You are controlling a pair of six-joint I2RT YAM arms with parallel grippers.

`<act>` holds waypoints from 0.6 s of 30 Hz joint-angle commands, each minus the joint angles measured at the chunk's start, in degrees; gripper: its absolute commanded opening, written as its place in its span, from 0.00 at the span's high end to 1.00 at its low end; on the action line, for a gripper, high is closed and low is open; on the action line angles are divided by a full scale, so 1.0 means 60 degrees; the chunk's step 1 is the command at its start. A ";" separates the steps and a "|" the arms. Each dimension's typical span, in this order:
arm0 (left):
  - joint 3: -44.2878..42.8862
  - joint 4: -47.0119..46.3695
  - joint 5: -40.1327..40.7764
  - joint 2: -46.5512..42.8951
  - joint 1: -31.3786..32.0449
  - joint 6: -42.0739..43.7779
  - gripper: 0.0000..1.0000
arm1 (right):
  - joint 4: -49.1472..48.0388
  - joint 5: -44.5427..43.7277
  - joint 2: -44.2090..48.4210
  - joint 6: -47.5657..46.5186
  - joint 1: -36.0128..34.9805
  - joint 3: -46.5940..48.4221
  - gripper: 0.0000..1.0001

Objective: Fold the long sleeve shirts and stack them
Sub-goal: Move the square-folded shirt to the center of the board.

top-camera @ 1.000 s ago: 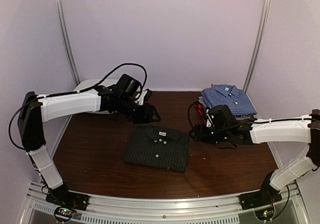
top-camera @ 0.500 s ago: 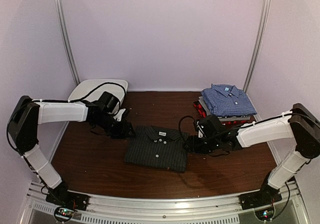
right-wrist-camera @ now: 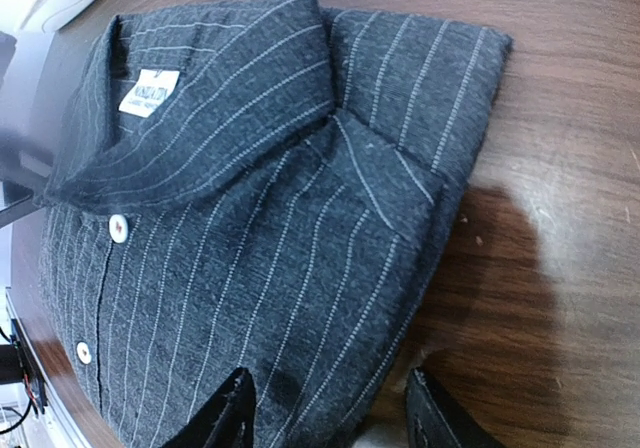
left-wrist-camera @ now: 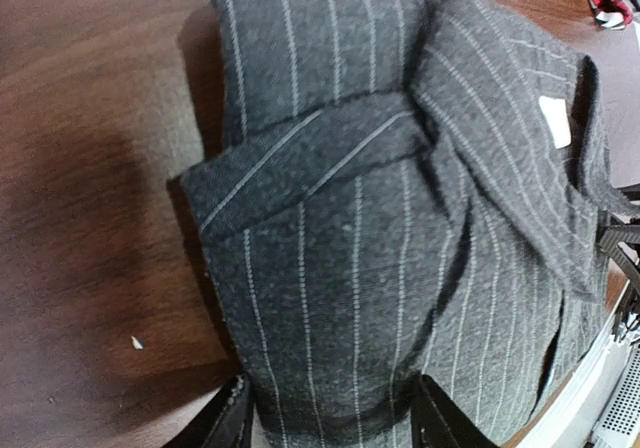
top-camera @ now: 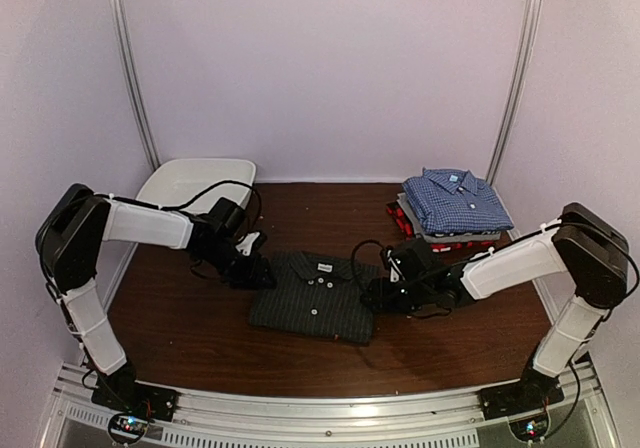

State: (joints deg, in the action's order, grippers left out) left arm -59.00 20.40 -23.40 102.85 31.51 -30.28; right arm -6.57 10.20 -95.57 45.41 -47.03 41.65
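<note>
The brown counter [top-camera: 190, 318] fills the lower half of the overhead view. In its middle lies the black striped shirt [top-camera: 315, 296], already folded to a neat rectangle, with the collar toward the top of the frame and the buttons facing up. It is soft, light cloth in several loose layers. I judge that it will sag and fall open if it is lifted by one corner only. The better hold is low on both side edges, one arm at each side, pinching all layers together. The cloth does not look slippery, but the bottom layer can easily stay behind on the wood.

At the upper right of the frame stands the pile of finished shirts [top-camera: 445, 236], with the blue checked shirt [top-camera: 458, 200] on top. It is well apart from the black one. The right arm [top-camera: 505, 258] lies across the way between them. The white tub [top-camera: 195, 180] at the upper left is behind the left arm [top-camera: 145, 223] and blocks nothing.

The left jaws are about half open at the shirt's left edge near the collar. The folded edge sits between the fingers [left-wrist-camera: 232, 423] and is not yet pinched. The right jaws are the same at the right edge: half open, astride the fold, holding nothing.
</note>
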 commanded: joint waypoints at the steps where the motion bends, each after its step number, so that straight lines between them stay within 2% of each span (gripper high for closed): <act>1: 0.0214 -0.0368 -0.0053 0.0217 0.0127 0.0024 0.48 | -0.0238 0.0217 -0.0361 0.0024 -0.0027 0.0077 0.49; 5: 0.0239 -0.0360 -0.0108 0.0258 0.0266 -0.0356 0.61 | -0.0192 0.0234 -0.0487 -0.0056 -0.0040 0.0244 0.53; 8: 0.0213 -0.0356 -0.0161 0.0135 0.0335 -0.0714 0.75 | -0.0091 0.0227 -0.0529 -0.0156 -0.0043 0.0369 0.59; 11: 0.0260 -0.0350 -0.0187 -0.0132 0.0359 -0.1093 0.87 | 0.0039 0.0229 -0.0584 -0.0259 -0.0043 0.0500 0.69; 16: 0.0311 0.0343 0.0419 -0.0866 0.0365 -0.1401 1.00 | 0.0216 0.0314 -0.0628 -0.0423 -0.0120 0.0730 0.87; 18: 0.0357 0.0767 0.0959 -0.1141 0.0361 -0.1389 1.00 | 0.0284 0.0326 -0.0759 -0.0483 -0.0257 0.0911 0.91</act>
State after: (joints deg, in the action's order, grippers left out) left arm -57.43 21.04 -22.55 100.60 33.47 -37.01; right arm -6.26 11.68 -98.78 43.59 -47.20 44.51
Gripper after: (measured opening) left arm 0.049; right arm 0.120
